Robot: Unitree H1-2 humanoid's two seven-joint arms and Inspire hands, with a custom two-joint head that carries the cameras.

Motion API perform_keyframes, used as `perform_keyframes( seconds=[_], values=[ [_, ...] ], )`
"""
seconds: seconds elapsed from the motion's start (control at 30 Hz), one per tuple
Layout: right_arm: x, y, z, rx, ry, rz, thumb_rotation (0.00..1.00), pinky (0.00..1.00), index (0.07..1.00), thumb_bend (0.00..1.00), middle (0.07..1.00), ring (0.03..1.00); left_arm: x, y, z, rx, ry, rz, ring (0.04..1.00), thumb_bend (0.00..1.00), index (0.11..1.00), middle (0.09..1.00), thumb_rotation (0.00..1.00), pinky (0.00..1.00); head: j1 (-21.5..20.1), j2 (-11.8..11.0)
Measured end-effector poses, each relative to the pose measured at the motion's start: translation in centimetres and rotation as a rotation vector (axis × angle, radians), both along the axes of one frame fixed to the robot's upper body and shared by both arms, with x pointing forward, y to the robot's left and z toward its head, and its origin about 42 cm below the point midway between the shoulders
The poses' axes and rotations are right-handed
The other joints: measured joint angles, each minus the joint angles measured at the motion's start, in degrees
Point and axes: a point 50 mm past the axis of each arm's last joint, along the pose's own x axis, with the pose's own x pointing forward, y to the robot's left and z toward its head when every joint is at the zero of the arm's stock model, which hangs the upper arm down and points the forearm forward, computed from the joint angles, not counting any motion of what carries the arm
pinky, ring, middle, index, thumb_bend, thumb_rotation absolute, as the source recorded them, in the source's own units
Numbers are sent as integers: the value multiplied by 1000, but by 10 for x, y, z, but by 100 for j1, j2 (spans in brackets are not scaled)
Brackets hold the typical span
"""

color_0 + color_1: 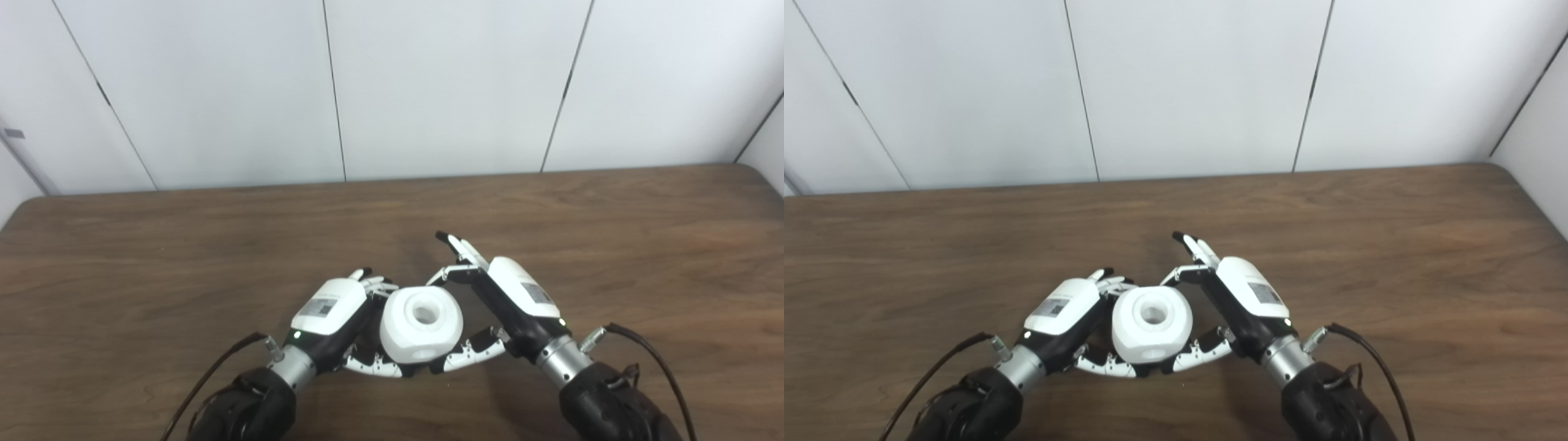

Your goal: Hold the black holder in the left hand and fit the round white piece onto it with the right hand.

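Now sitting between both hands above the wooden table (pixel 184 257): round white piece (pixel 421 321), hole facing up. Cupping it, left hand (pixel 331 318) curling around; right hand (pixel 502 300) touching by thumb, one finger bent toward it, the others spreading outward.

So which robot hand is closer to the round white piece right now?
Neither clearly: the left robot hand is against the left side of the round white piece, the right robot hand against its right side.

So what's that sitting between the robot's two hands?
A round white piece with a hole in its top sits between the left hand and right hand, their thumbs meeting under it. Both eye views show this; no black holder is visible.
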Motion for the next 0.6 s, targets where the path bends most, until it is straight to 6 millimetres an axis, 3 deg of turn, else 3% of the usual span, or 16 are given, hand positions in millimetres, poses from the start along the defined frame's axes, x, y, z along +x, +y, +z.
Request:
perform_keyframes(
  seconds=[0.6],
  values=[
    [3, -20, 7, -64, -10, -6, 139, 954, 481, 503, 999, 1000, -2, 1, 0, 0, 3, -1, 899, 517, 480, 825, 51, 1000, -79, -61]
  ],
)
